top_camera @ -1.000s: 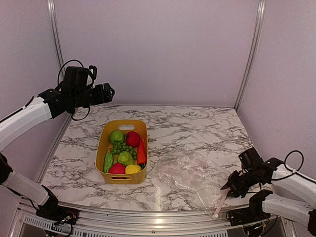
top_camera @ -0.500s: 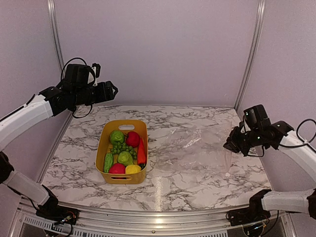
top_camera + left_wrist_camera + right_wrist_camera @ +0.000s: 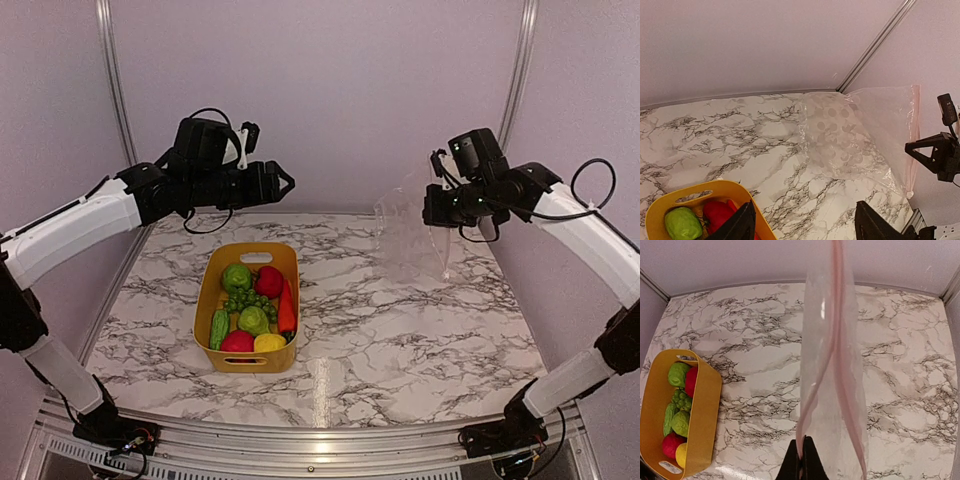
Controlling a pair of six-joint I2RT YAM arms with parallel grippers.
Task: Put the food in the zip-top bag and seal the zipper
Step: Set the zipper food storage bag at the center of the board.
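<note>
The food lies in a yellow tub: red apples, green pepper, grapes, cucumber, carrot, lemon. It also shows in the right wrist view. My right gripper is shut on one lip of the zip-top bag and holds it in the air over the back right of the table. In the right wrist view the gripper pinches the pink zipper, and the bag hangs with its mouth slightly parted. My left gripper is open and empty, raised above the tub's far end and pointing at the bag.
The marble table ends at purple walls on three sides, with metal posts in the back corners. The left wrist view shows the tub's handle end with a green pepper and a red apple below the gripper.
My right gripper has lifted the bag from the table's front right up and toward the back. My left arm has swung right toward the middle.
</note>
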